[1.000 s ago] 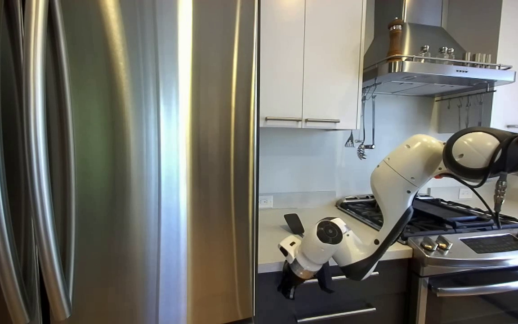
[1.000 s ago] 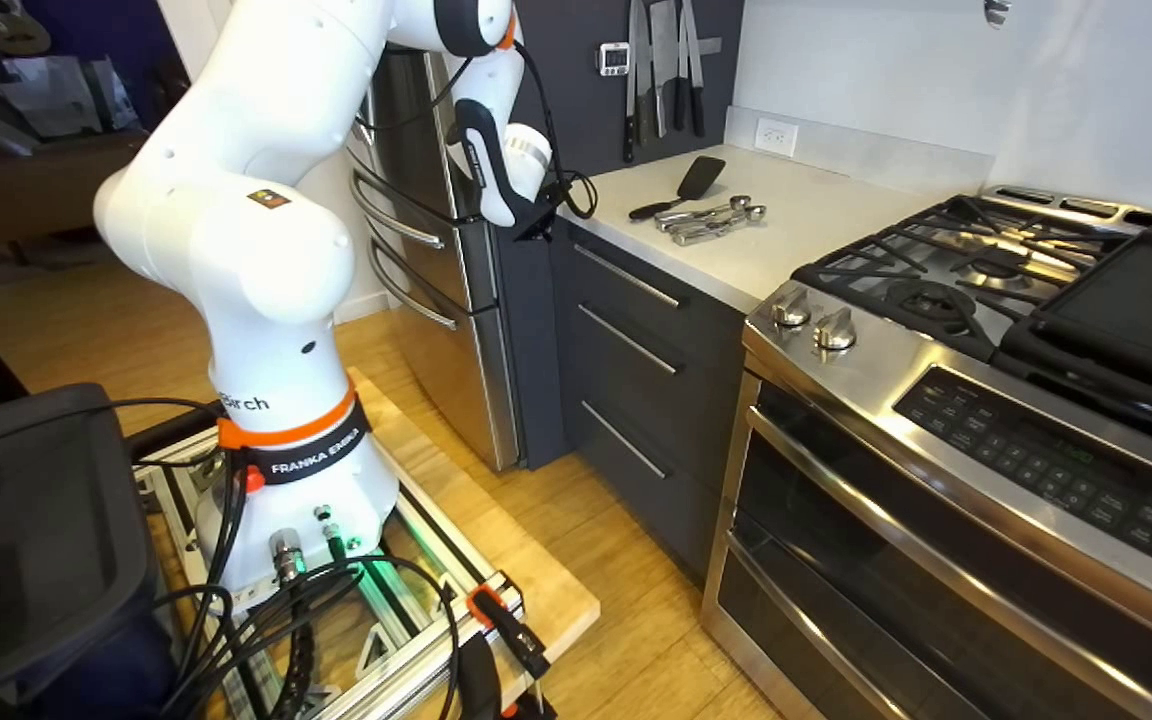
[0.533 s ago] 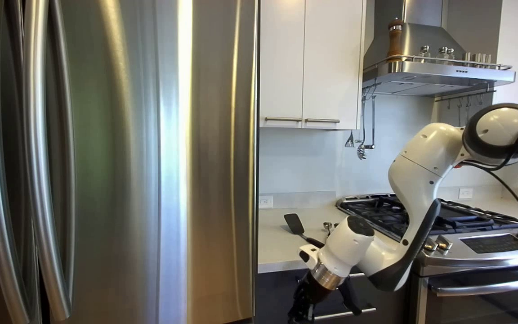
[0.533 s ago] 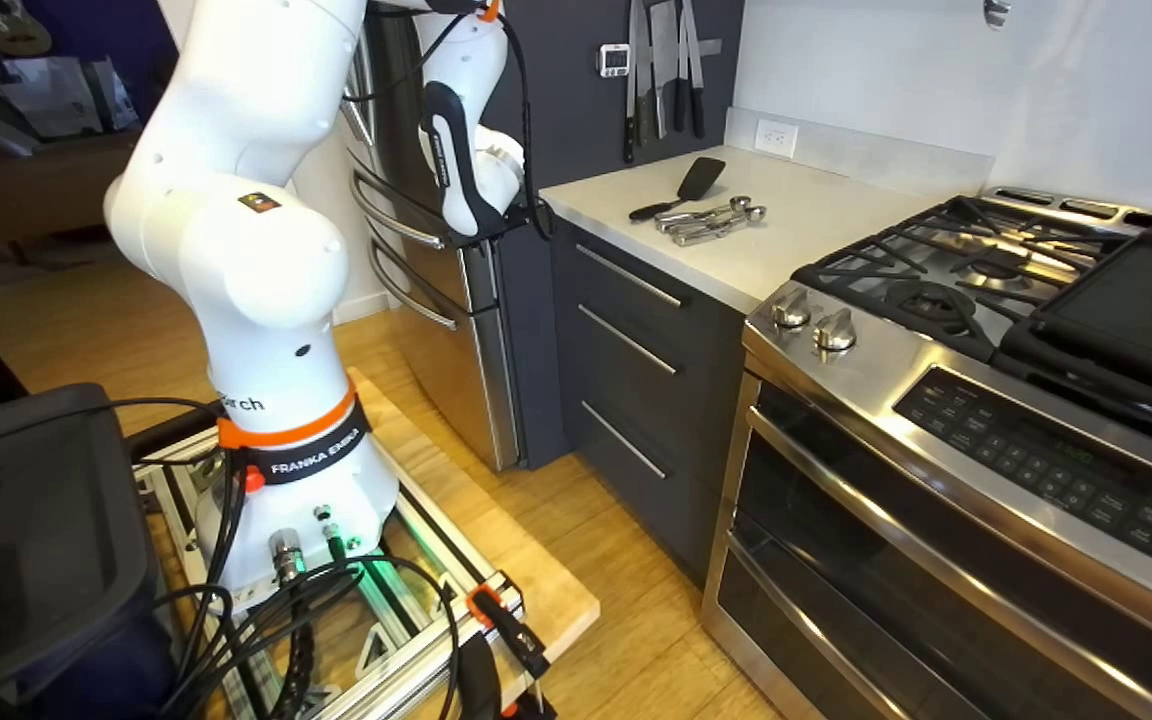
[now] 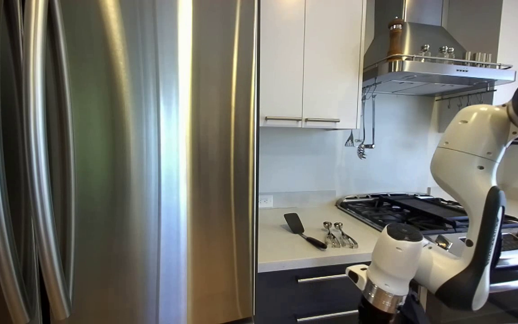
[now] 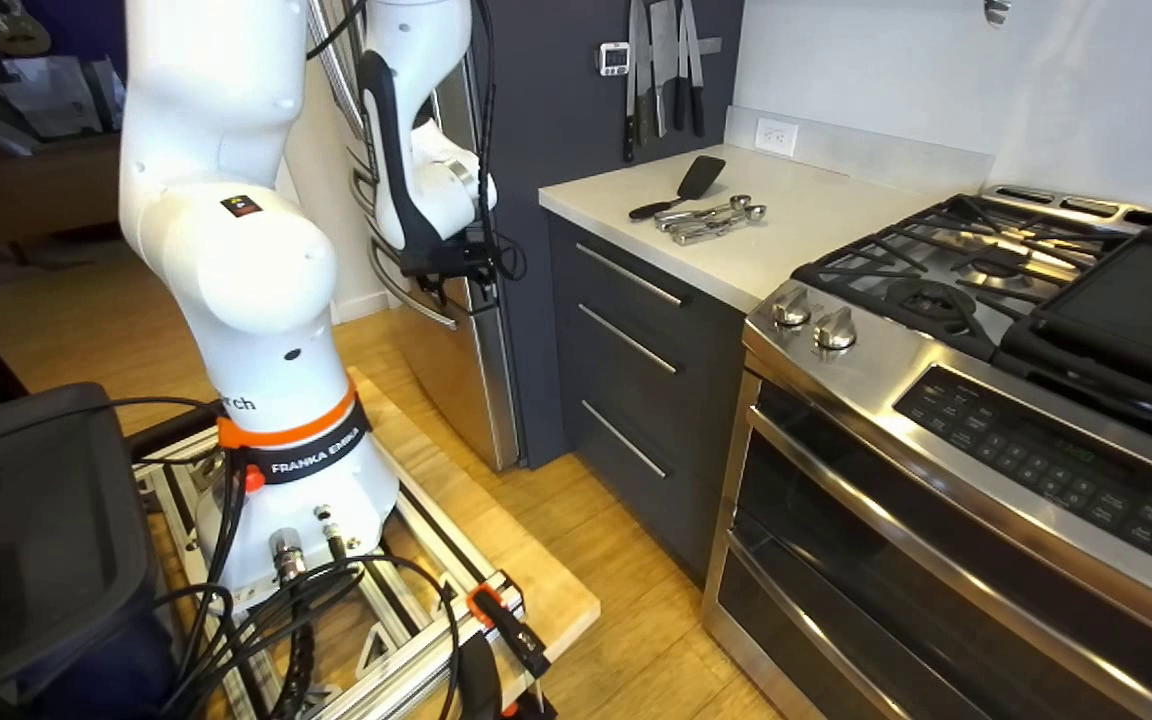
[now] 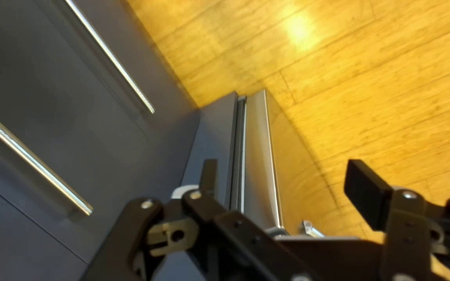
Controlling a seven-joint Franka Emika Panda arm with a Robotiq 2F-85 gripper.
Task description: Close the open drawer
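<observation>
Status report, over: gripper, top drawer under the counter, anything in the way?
Gripper open, nothing held, apart from the top drawer. Drawer looks fully shut. Nothing visibly blocking it; spatula lies on the counter above.

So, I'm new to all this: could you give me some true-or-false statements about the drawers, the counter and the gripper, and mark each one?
1. The top drawer is shut. True.
2. The gripper is shut. False: its fingers stand apart, with nothing held between them.
3. The black spatula lies on the stove. False: it lies on the counter, beside two metal scoops.
4. Knives hang against a dark panel. True.
5. The top drawer's bar handle is bright orange. False: it is silver.
</observation>
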